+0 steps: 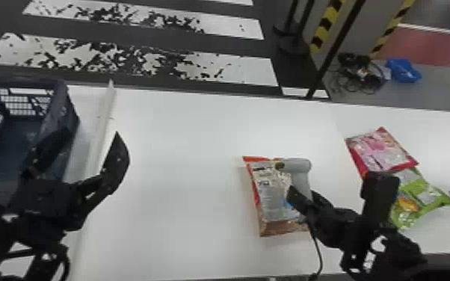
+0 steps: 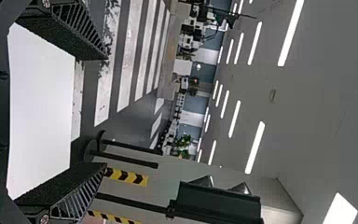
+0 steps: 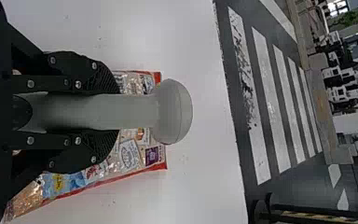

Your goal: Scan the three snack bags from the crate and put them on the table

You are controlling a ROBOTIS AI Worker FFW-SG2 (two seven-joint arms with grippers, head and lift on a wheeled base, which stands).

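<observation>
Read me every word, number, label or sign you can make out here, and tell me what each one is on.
No text is clear enough to quote.
Crate: pale letter-like marks on a side wall, too blurred.
Red-edged bag by the scanner: small printed patches, too small.
Pink bag: print too blurred.
Green bag: print too blurred.

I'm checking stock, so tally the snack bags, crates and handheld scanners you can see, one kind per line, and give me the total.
Snack bags: 3 (red-edged clear bag, pink bag, green bag)
Crate: 1
Scanner: 1
Total: 5
</observation>
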